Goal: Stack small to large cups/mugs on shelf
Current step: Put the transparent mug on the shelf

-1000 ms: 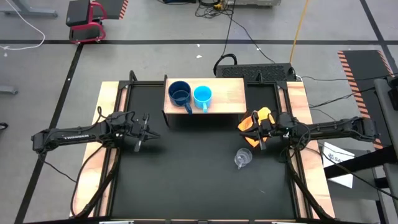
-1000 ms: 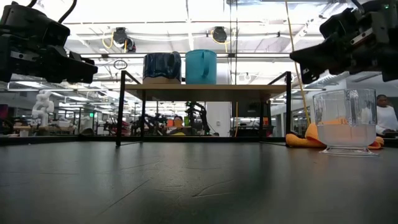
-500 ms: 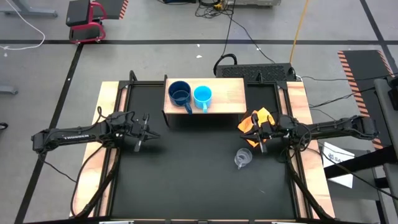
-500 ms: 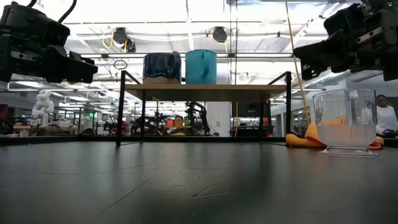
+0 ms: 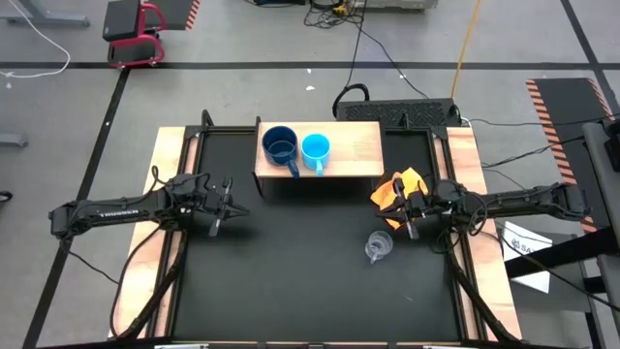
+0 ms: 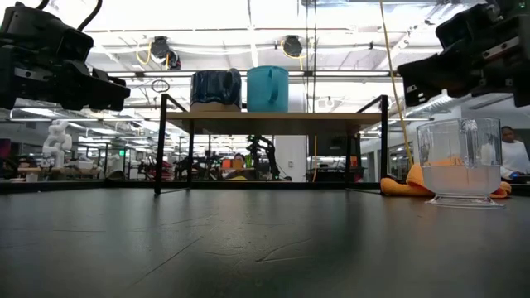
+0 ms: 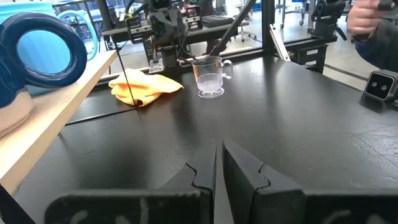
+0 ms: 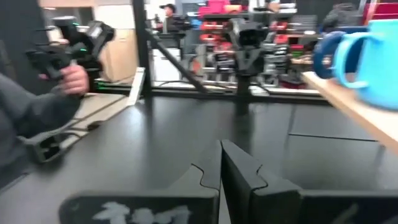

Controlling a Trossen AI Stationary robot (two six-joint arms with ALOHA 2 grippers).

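Note:
On the shelf (image 5: pixel 349 145) at the table's far side stand a dark navy mug (image 5: pixel 280 145) and a light blue mug (image 5: pixel 316 149) side by side, handles toward the near edge. A small clear glass cup (image 5: pixel 377 246) stands upright on the black table, right of centre. My left gripper (image 5: pixel 231 206) hovers shut over the table's left part, pointing right, with nothing in it. My right gripper (image 5: pixel 395 215) hovers shut just beyond and right of the glass cup (image 6: pixel 460 161), pointing left, above its rim and apart from it.
An orange-yellow cloth (image 5: pixel 399 186) lies crumpled on the table between the shelf's right end and my right gripper. Pale wooden planks (image 5: pixel 167 194) run along both sides. People stand beyond the table's sides, a hand (image 8: pixel 73 78) holding a controller.
My right gripper has drawn back a little toward the table's right edge and risen slightly, staying shut. The cups, the shelf and my left gripper have kept still.

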